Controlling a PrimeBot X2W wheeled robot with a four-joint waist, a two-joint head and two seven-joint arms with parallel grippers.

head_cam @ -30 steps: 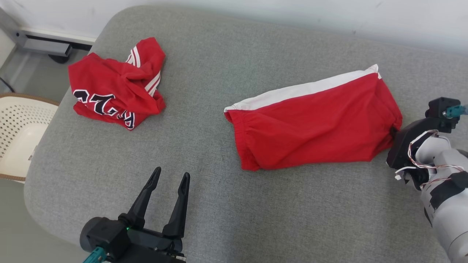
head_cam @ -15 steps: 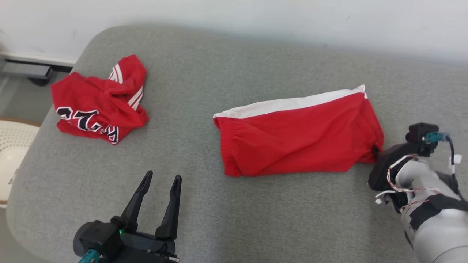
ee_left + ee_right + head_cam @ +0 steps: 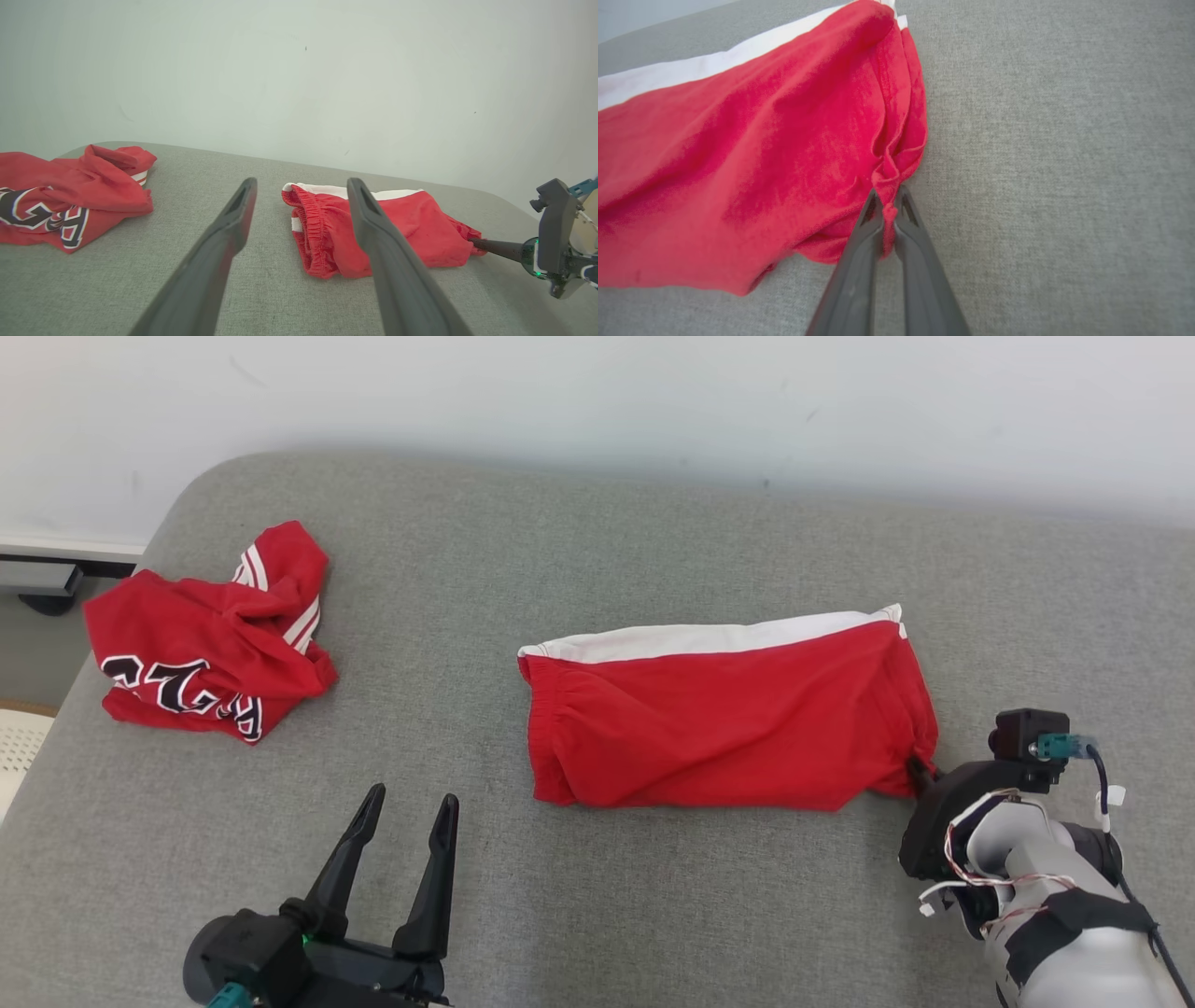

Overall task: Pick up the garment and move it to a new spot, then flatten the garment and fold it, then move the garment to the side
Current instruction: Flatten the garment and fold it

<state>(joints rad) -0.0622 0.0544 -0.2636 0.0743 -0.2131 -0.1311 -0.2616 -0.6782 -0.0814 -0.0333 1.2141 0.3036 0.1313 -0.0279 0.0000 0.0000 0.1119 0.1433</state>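
Red shorts (image 3: pixel 728 728) folded on grey cushion (image 3: pixel 597 896); right end effector (image 3: pixel 920 773) pinching their corner.
You see a woven grey cushion with rounded corners set against a plain white wall (image 3: pixel 597 401). The shorts lie flat right of centre, white stripe toward the wall, near right corner clamped in the closed fingers. Left end effector (image 3: pixel 406 803) hangs above the near edge, fingers spread, holding nothing. A crumpled red jersey (image 3: pixel 201 644) sits at the left end.

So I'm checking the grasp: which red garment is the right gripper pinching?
The folded red shorts with the white stripe: the right gripper is shut on their corner. The crumpled lettered jersey lies apart, untouched.
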